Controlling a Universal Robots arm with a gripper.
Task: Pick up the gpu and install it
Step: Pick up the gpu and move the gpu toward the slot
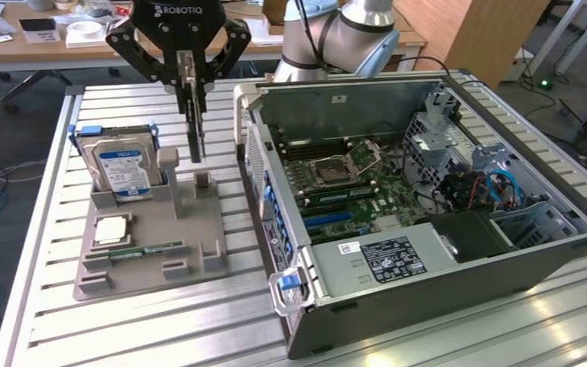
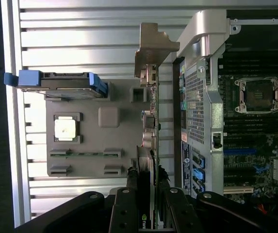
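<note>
The hand [image 1: 192, 76] pinches the flat faces of the gpu [image 1: 195, 134], hanging upright over the grey holder [image 1: 150, 245] beside the computer case [image 1: 426, 260]; it looks thin, stiff, light and fragile.

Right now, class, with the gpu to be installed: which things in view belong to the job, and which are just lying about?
Job in hand: gripper, shut on the gpu; open computer case.
Lying about: hard drive; processor chip; memory stick; grey holder tray.
</note>
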